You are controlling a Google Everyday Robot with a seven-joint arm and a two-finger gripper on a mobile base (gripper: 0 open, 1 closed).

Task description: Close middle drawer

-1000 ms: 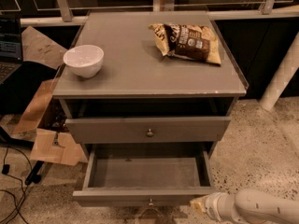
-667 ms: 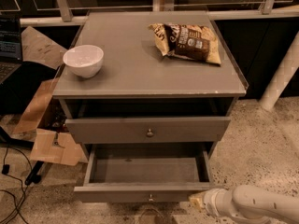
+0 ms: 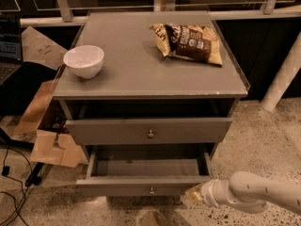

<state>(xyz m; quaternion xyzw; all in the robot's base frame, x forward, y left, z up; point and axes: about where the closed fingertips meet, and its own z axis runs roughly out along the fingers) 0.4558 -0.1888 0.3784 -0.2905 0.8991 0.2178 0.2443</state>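
Lower right of frame: gripper [image 3: 194,193] at middle drawer [image 3: 117,186] front's right end; nudged inward slightly since earlier; grip state unreadable.

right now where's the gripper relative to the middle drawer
In the camera view the gripper sits low and right of centre, at the right end of the pulled-out middle drawer, close to its front corner near the floor.

The middle drawer [image 3: 117,187] was grey, the bowl [image 3: 83,60] white; the cream gripper [image 3: 194,193] sat by the drawer's right corner.
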